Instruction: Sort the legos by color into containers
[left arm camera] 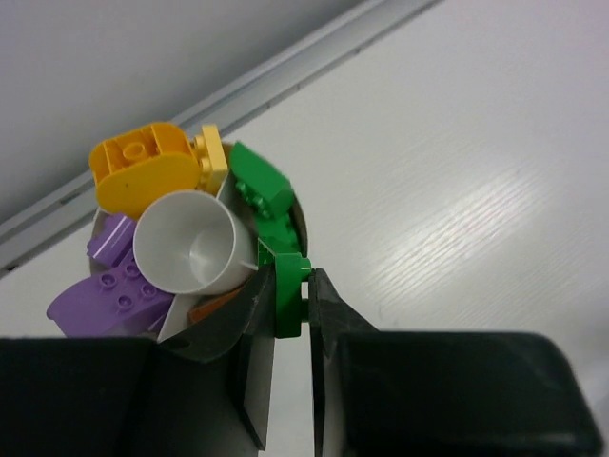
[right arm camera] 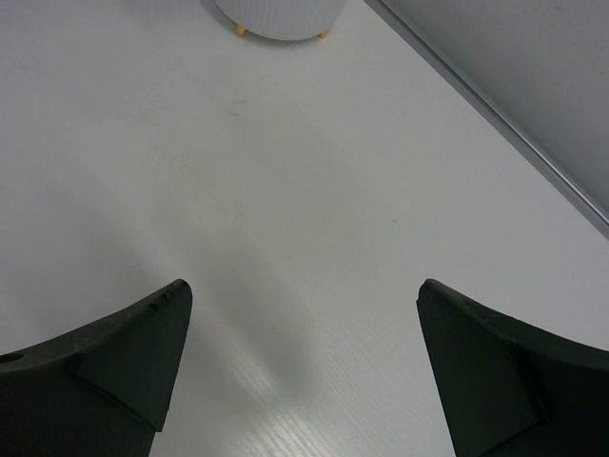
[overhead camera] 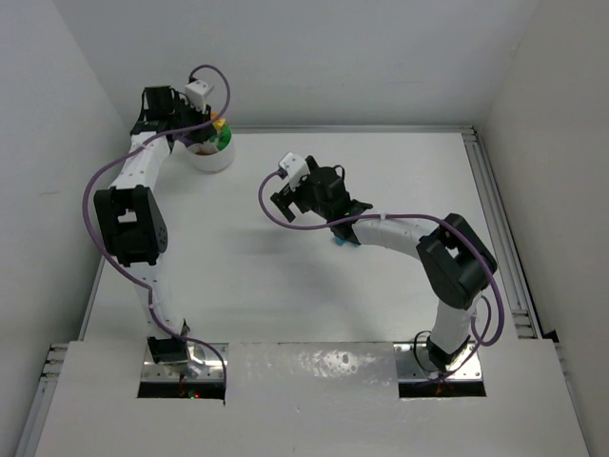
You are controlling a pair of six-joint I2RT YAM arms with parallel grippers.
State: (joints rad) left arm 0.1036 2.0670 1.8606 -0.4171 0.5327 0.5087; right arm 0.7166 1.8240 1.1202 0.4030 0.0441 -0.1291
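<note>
Left tool (left arm camera: 292,286) pinches green lego (left arm camera: 288,303), long axis pointing at bowl (left arm camera: 190,252).

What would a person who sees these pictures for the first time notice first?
The white bowl, at the table's far left corner, is packed with orange, purple and green legos. The left gripper holds one green lego at its rim. The right gripper hangs open above the table's middle.
</note>
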